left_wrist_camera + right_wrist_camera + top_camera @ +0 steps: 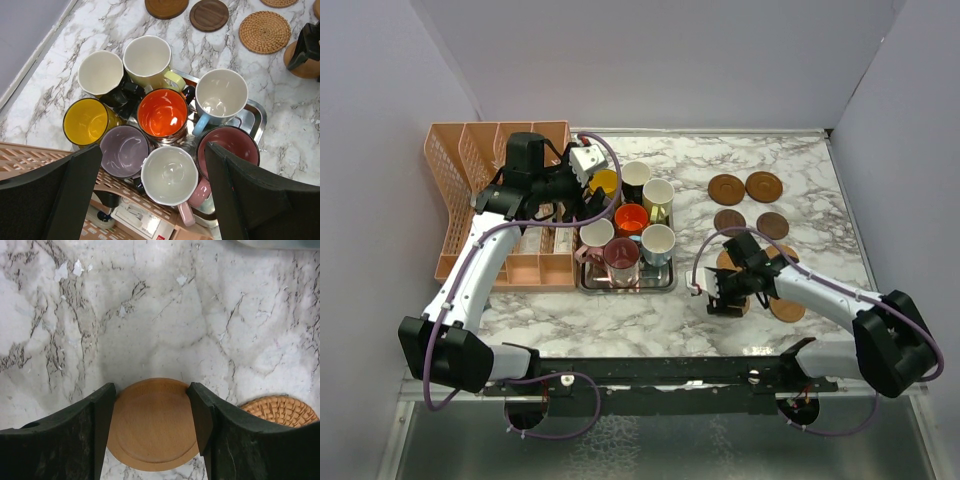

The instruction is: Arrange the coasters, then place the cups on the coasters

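Tan wooden coaster (152, 427) sits between my right gripper's (151, 389) fingers; whether they pinch it, I cannot tell. My left gripper (152, 149) hangs spread wide, cups (162, 112) clustered directly beneath it.

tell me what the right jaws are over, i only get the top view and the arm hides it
Observer: The right wrist view shows a smooth tan wooden coaster flat on the marble table, with one of the right jaws at each side of it. I cannot tell whether they pinch it.
Operator: anything close by
Observer: A woven coaster lies just beyond one of those jaws.
Operator: left jaws holding a mug
Observer: No. The left jaws hang wide open and empty above a purple mug that your view hides.
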You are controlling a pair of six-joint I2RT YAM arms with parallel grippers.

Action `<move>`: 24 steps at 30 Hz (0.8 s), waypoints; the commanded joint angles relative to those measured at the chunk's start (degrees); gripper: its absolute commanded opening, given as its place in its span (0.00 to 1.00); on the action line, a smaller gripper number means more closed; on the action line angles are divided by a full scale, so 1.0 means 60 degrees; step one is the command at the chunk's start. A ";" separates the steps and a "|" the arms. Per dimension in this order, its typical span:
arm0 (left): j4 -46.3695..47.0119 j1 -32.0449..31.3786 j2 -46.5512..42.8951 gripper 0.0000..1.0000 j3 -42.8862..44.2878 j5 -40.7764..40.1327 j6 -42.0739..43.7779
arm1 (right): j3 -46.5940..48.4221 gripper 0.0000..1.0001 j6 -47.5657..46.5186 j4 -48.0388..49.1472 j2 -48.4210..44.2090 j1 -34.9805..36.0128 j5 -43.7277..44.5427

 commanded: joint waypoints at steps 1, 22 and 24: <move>0.0106 0.0041 -0.0300 0.88 -0.0111 0.0228 0.0148 | -0.0285 0.61 -0.0624 -0.1131 -0.0252 -0.0249 0.0282; 0.0121 0.0048 -0.0291 0.88 -0.0293 0.0096 0.0403 | 0.0215 0.61 -0.1037 -0.2203 -0.0429 -0.0754 -0.0079; 0.0113 0.0044 -0.0280 0.88 -0.0307 0.0097 0.0410 | 0.0434 0.62 -0.0908 -0.2201 -0.0467 -0.0782 -0.0377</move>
